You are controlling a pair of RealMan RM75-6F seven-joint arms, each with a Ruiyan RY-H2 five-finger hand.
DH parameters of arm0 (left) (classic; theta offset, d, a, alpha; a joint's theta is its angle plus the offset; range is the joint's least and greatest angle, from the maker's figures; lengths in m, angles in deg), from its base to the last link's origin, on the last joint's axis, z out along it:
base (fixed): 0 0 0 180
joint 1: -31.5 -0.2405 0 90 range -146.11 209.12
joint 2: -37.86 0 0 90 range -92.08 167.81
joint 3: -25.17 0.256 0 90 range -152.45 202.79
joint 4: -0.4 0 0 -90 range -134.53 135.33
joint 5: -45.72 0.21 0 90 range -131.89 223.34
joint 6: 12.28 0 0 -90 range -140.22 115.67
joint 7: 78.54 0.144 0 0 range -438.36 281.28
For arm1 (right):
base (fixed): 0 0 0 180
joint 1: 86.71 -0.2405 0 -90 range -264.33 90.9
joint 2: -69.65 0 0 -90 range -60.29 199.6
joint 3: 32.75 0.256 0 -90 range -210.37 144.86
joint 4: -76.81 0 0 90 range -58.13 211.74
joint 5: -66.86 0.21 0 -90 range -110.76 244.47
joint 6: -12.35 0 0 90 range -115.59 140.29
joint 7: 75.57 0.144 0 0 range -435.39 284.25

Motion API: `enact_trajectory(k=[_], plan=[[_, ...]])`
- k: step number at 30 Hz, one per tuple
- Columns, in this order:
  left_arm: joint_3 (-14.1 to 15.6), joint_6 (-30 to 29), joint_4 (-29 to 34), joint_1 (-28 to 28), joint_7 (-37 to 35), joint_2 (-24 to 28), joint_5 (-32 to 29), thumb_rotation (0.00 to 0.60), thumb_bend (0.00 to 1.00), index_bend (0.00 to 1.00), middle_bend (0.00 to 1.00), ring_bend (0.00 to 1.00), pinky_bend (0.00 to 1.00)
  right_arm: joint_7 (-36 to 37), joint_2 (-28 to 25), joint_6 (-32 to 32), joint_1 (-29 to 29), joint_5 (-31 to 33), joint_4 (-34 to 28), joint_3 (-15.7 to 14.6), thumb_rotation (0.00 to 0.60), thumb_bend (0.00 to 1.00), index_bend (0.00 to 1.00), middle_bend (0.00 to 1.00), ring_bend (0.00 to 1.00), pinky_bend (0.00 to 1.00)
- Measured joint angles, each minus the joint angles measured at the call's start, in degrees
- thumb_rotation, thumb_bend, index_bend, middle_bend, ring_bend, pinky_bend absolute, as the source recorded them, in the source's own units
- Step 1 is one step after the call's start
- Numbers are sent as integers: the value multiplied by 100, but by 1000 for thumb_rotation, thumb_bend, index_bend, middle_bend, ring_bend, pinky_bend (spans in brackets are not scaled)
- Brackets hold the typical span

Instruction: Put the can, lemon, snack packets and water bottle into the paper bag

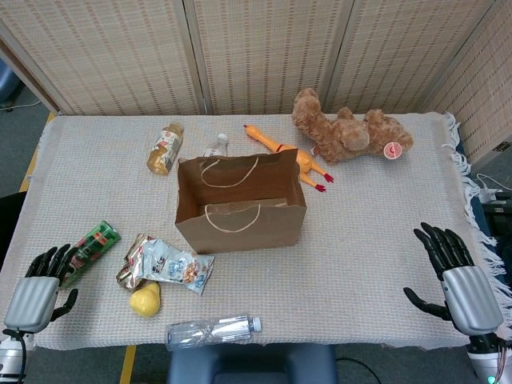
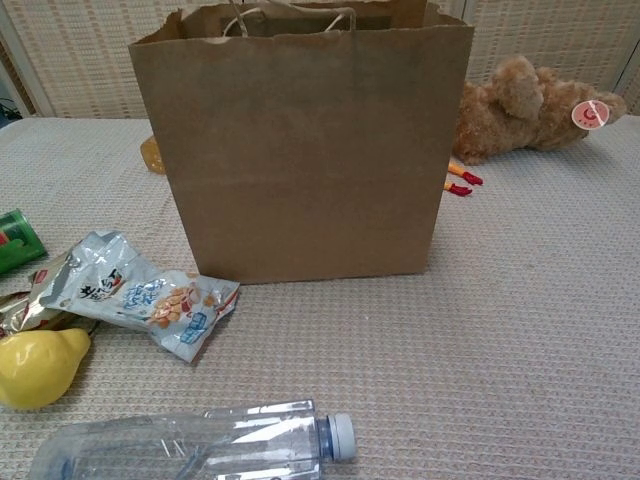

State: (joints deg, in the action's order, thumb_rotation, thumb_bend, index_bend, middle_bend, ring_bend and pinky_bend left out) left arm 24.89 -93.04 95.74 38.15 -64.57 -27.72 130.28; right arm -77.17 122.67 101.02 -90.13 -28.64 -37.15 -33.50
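Presently left hand [image 1: 36,292] empty, fingers spread beside can [image 1: 90,249]; right hand [image 1: 458,280] empty, spread; paper bag [image 1: 240,214] upright.

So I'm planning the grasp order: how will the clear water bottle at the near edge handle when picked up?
The water bottle lies on its side, so a nudge would probably roll it. Its clear wall looks thin and creased, so it may dent under a squeeze. It looks nearly empty, hence probably light.

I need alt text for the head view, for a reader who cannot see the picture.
An open brown paper bag stands mid-table. Before it lie a green can, snack packets, a lemon and a water bottle. Both hands, left and right, are open and hold nothing, at the near corners.
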Motion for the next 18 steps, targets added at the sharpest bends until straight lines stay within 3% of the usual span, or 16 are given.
enact_trajectory(k=[7, 18], plan=[[-64, 529, 464, 196, 799, 169, -711, 600, 363, 0, 0, 0, 94, 13, 27, -148, -60, 99, 31, 61, 600, 118, 0, 0, 0, 0], [-583, 1301, 729, 939, 2081, 117, -2701, 600, 354, 0, 0, 0, 78, -15, 68, -227, -81, 137, 43, 102, 600, 118, 0, 0, 0, 0]])
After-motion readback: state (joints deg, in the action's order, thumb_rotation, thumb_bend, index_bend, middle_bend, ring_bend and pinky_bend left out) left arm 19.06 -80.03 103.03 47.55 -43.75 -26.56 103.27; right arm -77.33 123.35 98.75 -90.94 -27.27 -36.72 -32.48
